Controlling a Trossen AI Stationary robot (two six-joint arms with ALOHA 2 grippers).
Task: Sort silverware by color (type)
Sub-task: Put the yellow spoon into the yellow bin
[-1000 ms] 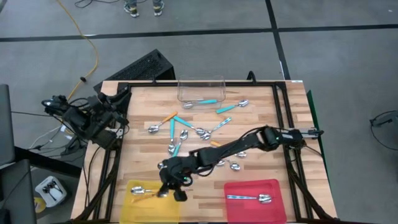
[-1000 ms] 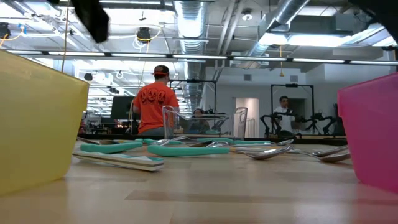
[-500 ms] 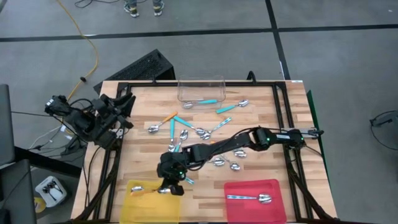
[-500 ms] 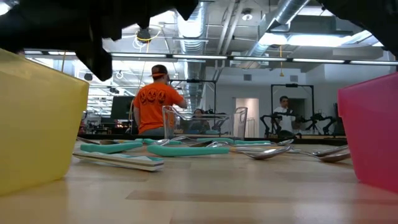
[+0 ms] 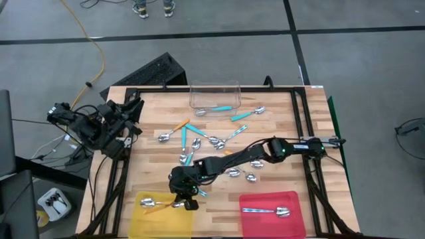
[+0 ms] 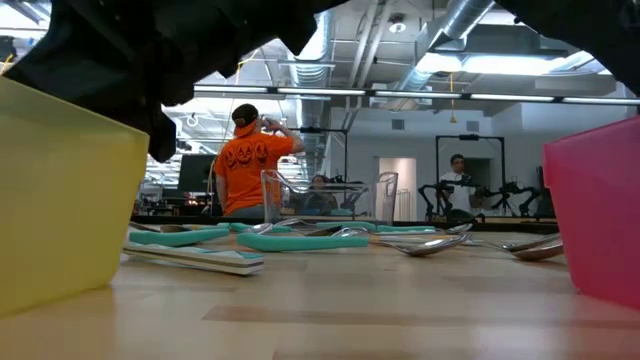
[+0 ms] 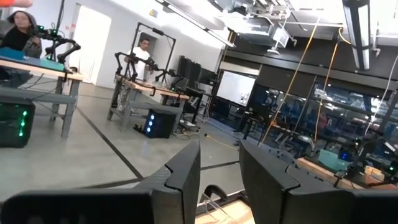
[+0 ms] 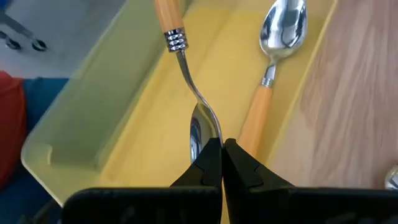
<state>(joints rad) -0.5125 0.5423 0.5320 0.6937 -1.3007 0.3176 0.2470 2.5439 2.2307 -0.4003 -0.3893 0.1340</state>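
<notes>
My right gripper (image 5: 180,201) reaches over the yellow tray (image 5: 136,222) at the table's near left and is shut on an orange-handled spoon (image 8: 186,74). A second orange-handled spoon (image 8: 273,68) lies flat in that tray. Teal, orange and silver spoons (image 5: 199,143) lie scattered mid-table, and teal ones (image 6: 270,240) show in the low view. One silver spoon (image 5: 265,211) lies in the red tray (image 5: 269,222). My left gripper (image 7: 217,180) is open, parked off the table's left edge (image 5: 116,119). My right gripper pinches the spoon's metal bowl (image 8: 202,127) between its two fingertips (image 8: 208,163), coming from above on a slant. The orange handle (image 8: 168,15) points away from the fingers, over the yellow tray floor (image 8: 155,106). Whether the spoon touches the tray, I cannot tell.
A clear plastic tub (image 5: 214,95) with a teal spoon stands at the far edge. The yellow tray wall (image 6: 60,200) and the red tray wall (image 6: 600,220) flank the low view. My right arm (image 5: 252,156) crosses above the scattered spoons. People stand in the room behind.
My right gripper, shut on the orange-handled spoon throughout, has come down over the yellow tray while the arm has dropped lower across the table; in the low view its dark mass now fills the top. The left arm is still parked at the left edge.
</notes>
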